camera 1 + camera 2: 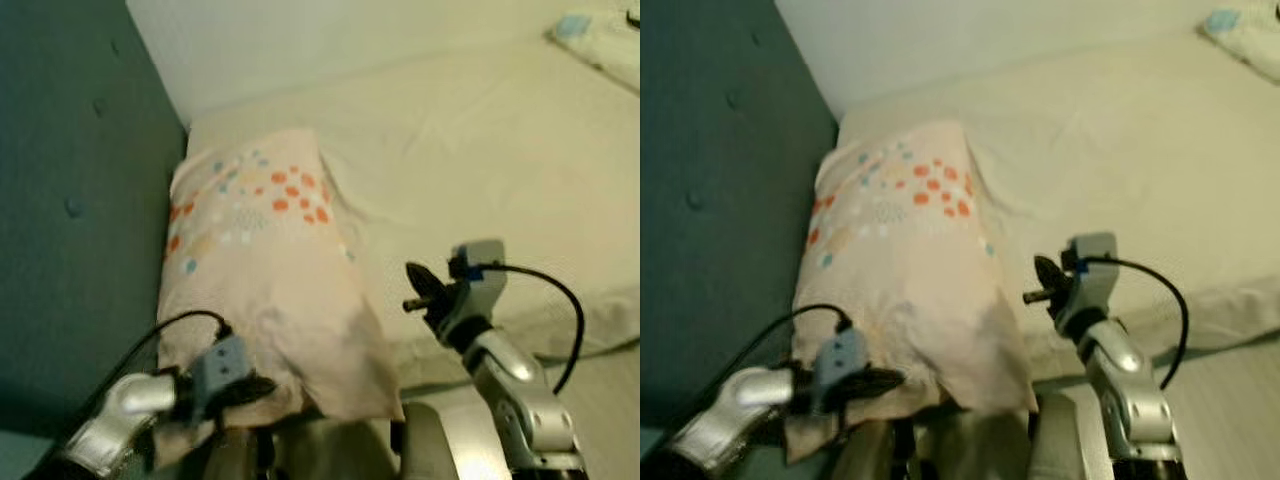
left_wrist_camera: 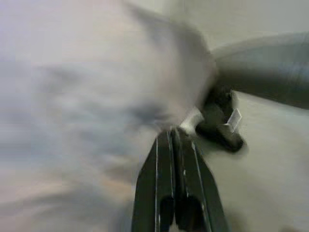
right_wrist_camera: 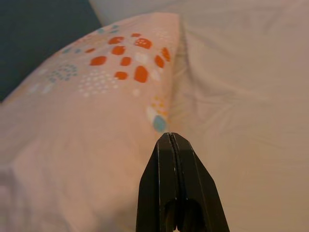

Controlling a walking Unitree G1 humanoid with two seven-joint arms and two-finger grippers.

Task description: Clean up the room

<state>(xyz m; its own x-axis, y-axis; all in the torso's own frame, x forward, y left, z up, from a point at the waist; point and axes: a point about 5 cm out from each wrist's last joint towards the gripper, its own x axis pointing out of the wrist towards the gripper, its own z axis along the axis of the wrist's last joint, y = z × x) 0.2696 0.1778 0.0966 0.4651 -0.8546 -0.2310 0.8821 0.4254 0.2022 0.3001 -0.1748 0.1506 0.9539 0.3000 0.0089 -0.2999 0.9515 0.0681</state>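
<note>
One pillow lengthwise beside headboard, dotted end away from robot.

I see a peach pillow with orange, white and blue dots lying on the cream bed sheet, its long side running along the dark teal padded headboard. My left gripper moves at the pillow's near corner, fingers closed at the fabric there; I cannot tell whether they are pinching it. A black cable loops from its wrist. My right gripper hangs just beside the pillow's right edge, above the sheet, apart from the pillow. At the far right corner of the bed lies a second pale pillow with a blue patch.
</note>
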